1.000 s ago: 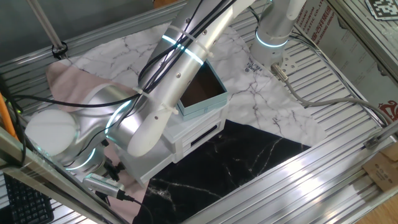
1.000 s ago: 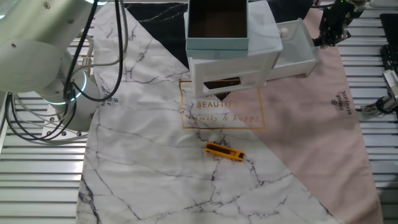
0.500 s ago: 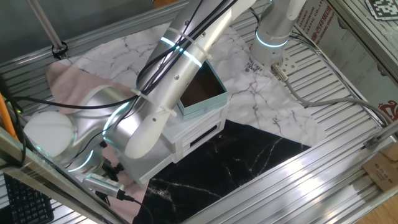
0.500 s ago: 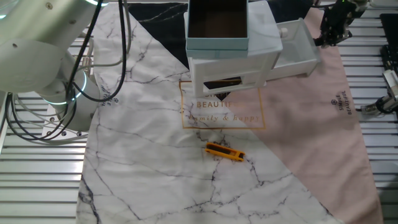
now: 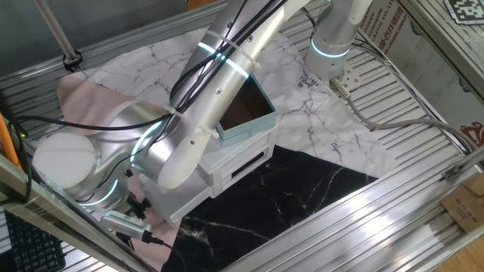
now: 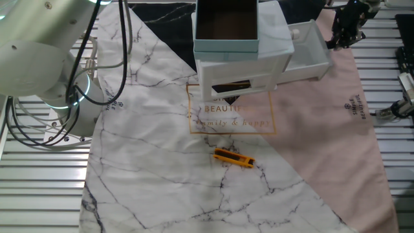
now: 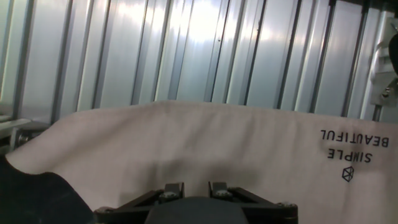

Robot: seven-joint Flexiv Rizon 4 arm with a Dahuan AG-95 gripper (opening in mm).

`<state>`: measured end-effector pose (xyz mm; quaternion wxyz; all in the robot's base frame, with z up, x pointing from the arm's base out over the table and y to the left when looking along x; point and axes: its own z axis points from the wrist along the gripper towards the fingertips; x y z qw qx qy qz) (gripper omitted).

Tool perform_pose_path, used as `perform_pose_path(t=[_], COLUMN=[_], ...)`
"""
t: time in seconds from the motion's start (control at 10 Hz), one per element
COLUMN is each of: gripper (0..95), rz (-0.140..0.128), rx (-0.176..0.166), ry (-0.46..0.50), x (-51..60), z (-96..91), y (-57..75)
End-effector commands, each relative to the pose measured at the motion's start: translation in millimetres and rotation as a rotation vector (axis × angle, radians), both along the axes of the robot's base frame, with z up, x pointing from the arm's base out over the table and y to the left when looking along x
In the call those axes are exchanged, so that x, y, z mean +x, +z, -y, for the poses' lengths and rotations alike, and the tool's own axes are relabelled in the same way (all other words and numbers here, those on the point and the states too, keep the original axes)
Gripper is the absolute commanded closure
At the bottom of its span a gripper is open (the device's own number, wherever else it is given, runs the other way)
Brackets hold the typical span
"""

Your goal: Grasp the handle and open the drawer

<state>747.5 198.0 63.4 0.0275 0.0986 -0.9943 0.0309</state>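
The small white cabinet stands under a teal box. Its lowest drawer is pulled out to the right and stands open. The pale knob of the drawer above shows, but I cannot make out the black handle. My black gripper is just beyond the open drawer's front end, over the pink cloth. In the hand view the gripper's two fingers show, above pink cloth, with no drawer in sight. In one fixed view the arm hides the gripper and covers part of the cabinet.
A small orange tool lies on the marble cloth in front of the cabinet. The arm's base stands at the left. Metal slats surround the cloths. A cable and plug lie at the right edge.
The arm's elbow wavers very slightly. The drawer and the gripper stay where they were.
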Motion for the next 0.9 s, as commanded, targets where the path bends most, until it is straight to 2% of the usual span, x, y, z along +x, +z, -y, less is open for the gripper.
perform_pose_path(t=[0.1, 0.2, 0.4, 0.5, 0.8, 0.9], gripper=[57.0, 38.0, 38.0, 19.0, 19.0, 19.0], rz=[0.001, 0.001, 0.006, 0.010, 0.019, 0.022], rx=[0.000, 0.000, 0.004, 0.007, 0.025, 0.027], ry=[0.008, 0.017, 0.026, 0.034, 0.020, 0.022], x=[1.7, 1.7, 1.8, 1.8, 1.6, 0.8], z=[-0.5, -0.4, -0.1, 0.2, 2.5, 5.0], y=[-0.3, -0.3, -0.2, 0.0, 3.5, 8.7])
